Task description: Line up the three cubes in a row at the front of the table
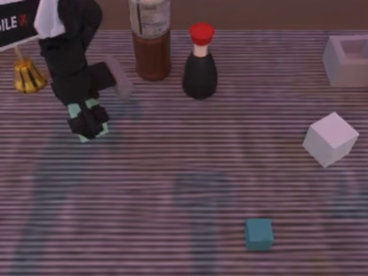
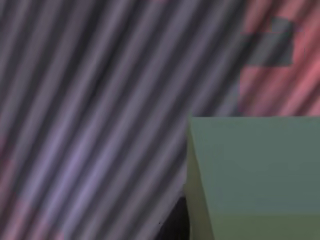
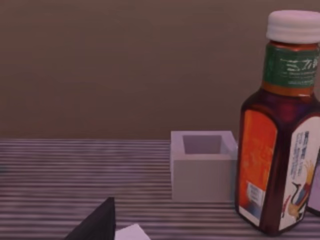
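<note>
Far-left worktop: the left pincer (image 1: 87,122) is down over the mint-green cube (image 1: 92,127), just in front of the small gold bell (image 1: 26,75).
Left pincer state: narrow, its dark fingers closed on opposite faces of the mint-green cube, whose green edges show around them.
Left wrist view: the mint-green cube (image 2: 255,175) fills the near corner, hard against the camera, with the striped worktop (image 2: 90,125) behind it.
Step in hand: the pick of the mint-green cube, as I judge it; whether it has left the worktop (image 1: 172,172) I cannot tell.
Teal-blue cube (image 1: 259,234): at the front, right of centre, well apart from the left pincer.
Lilac-white cube (image 1: 330,139): towards the right edge, turned askew, in front of the hollow square block (image 1: 347,60).
Back row: the sauce bottle (image 1: 150,39) and the red-capped soy bottle (image 1: 199,62) stand upright.
Right pincer: not seen from above; its fingers are not shown clearly enough to tell.
Next move: carry the mint-green cube forward and rightward, then set it down beside the teal-blue cube, square to the front edge.
</note>
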Motion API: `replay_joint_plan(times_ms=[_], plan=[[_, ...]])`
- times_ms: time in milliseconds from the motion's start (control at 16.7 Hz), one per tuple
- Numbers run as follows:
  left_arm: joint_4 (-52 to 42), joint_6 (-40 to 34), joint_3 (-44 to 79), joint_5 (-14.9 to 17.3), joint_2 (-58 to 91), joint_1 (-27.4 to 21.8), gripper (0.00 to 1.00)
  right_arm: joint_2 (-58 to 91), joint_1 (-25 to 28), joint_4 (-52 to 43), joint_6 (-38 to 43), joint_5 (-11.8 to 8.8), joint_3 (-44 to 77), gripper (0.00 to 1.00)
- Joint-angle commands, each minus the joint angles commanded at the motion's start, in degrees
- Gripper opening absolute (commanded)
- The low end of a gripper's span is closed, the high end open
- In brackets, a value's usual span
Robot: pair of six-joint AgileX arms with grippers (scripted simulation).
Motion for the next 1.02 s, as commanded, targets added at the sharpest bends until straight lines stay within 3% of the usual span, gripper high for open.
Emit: replay_joint_plan(times_ms=[480, 660, 1020], plan=[[-0.8, -0.4, -0.1, 0.0, -1.1, -2.3, 0.0, 0.0, 0.0, 0.0, 0.0, 0.0, 0.0, 1.0], [-0.5, -2.2, -2.3, 0.0, -3.2, -8.6, 0.0, 0.0, 0.0, 0.0, 0.0, 0.0, 0.0, 1.0], [0.3, -7.1, -9.2, 0.2, -8.9, -26.7, 0.0, 0.0, 0.0, 0.0, 0.0, 0.0, 0.0, 1.0]])
